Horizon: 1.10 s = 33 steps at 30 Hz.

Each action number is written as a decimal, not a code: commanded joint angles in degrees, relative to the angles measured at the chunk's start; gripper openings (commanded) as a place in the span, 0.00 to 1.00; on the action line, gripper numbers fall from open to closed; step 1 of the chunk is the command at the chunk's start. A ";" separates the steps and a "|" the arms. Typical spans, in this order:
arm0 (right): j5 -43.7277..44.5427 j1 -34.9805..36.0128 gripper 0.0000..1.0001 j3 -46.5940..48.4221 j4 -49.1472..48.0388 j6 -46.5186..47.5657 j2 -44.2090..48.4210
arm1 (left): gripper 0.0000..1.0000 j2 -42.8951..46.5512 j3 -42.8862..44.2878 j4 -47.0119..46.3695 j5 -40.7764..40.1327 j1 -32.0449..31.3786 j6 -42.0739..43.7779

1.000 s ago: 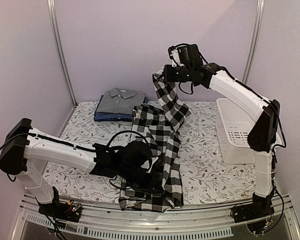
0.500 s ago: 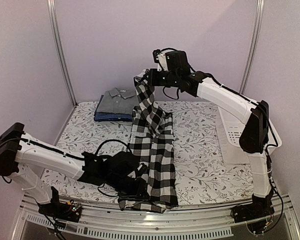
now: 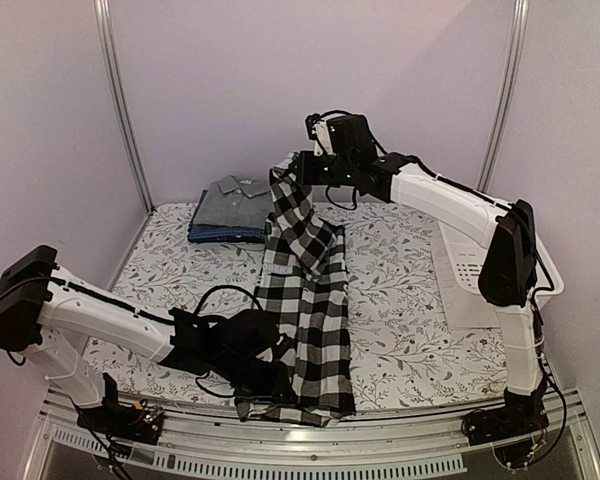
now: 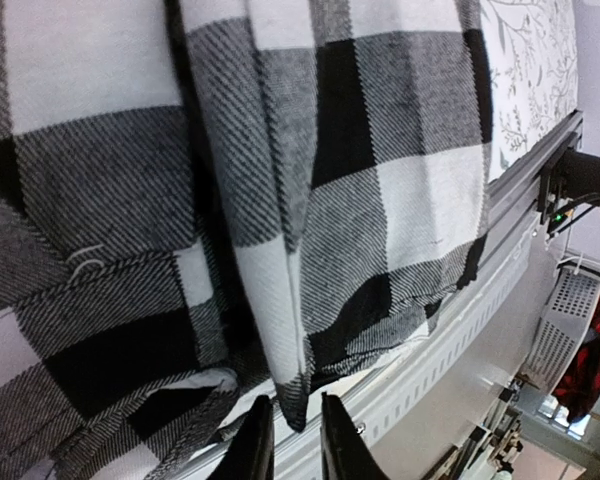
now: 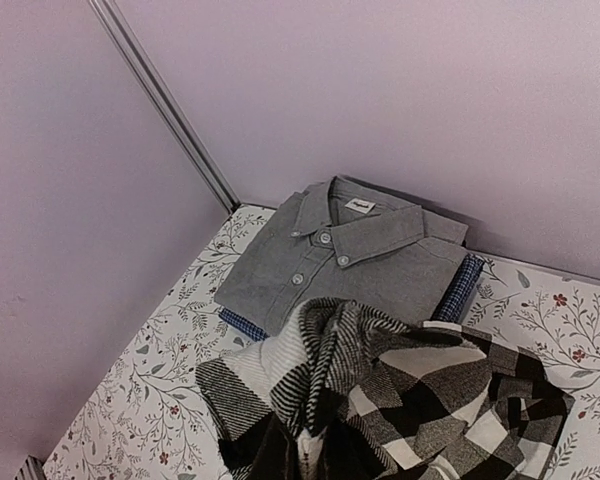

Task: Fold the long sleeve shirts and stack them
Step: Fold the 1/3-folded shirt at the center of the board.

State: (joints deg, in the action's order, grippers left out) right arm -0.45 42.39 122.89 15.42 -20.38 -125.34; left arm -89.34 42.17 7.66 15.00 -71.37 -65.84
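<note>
At the near edge of the worktop (image 3: 400, 325) the left hand (image 3: 275, 378) lies low on the hem of the checked shirt (image 3: 310, 300), with its arm reaching in from the left. In the left wrist view the two fingers (image 4: 258, 445) stand close together with a narrow gap, and a folded corner of the hem (image 4: 293, 405) hangs between them, and the left hand is opening on the checked shirt (the contact faces themselves are outside that view). The hem overhangs the worktop edge above the metal rail (image 3: 310, 440). From there the checked shirt runs away from the arms as a long, narrow band lying on the floral worktop, then rises off the surface at its far end. To the right of the band, well apart from it, the white basket (image 3: 470, 270) stands against the right edge of the worktop. The right hand (image 3: 287, 172) is raised above the far half of the worktop and grips the upper end of the checked shirt, which hangs from it in a bunched fold; its fingers are hidden by the cloth in the right wrist view. In the far left corner the grey shirt (image 3: 235, 200) lies folded, collar toward the wall, directly on top of the folded blue shirt (image 3: 215, 234), whose edges show along the near and right sides.
</note>
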 commanded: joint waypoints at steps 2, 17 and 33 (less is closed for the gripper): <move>6.35 1.54 0.00 -0.49 4.67 -2.18 3.70 | 0.30 0.43 1.77 3.84 -0.27 -0.97 1.45; 18.75 11.83 0.00 -25.64 18.39 -20.80 20.64 | 0.35 10.58 8.77 11.88 2.92 19.29 15.54; 16.35 27.95 0.00 -49.94 20.16 -40.58 23.89 | 0.41 -6.10 19.54 6.58 15.70 37.19 24.75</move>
State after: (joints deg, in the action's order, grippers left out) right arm 16.69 69.49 74.32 36.51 -55.86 -101.54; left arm -90.85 59.29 16.10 26.94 -35.48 -44.10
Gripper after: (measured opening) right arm 0.041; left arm 0.398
